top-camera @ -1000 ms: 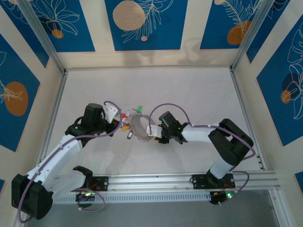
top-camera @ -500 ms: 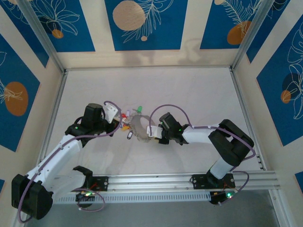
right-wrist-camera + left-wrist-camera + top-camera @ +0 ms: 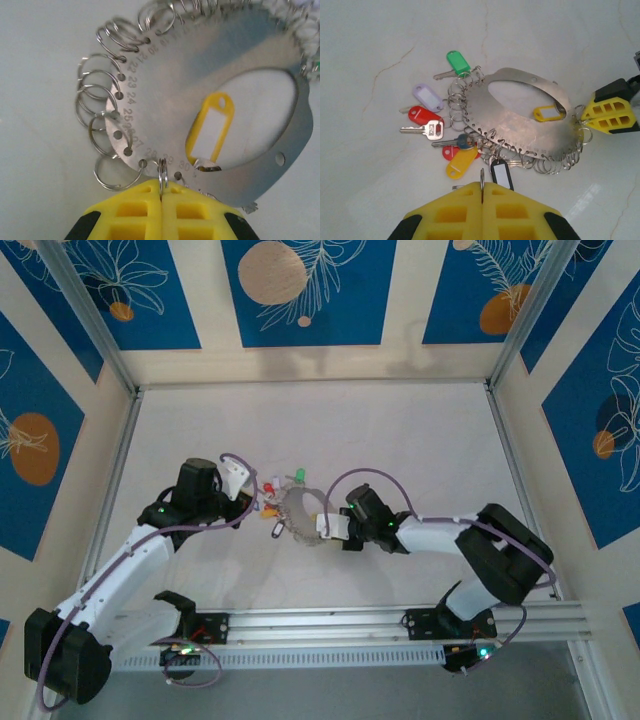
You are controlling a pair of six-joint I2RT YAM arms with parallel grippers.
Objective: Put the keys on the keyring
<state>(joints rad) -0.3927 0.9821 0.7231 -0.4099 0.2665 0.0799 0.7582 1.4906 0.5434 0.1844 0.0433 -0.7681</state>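
The left tool (image 3: 482, 189) and right tool (image 3: 161, 189) flanked the keyring (image 3: 300, 512), closing off two opposite sides, while the keys (image 3: 434, 130) crowded its left edge. Open desk (image 3: 400, 440) lay beyond it and in front of it.

White marbled table (image 3: 420, 430): metal keyring (image 3: 520, 131), tagged keys (image 3: 426, 116) along its rim.

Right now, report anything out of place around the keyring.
One yellow tag lies inside the central opening of the keyring, apart from the other keys, which cluster along its outer rim. Whether it hangs from a ring I cannot tell. Nothing looks damaged.
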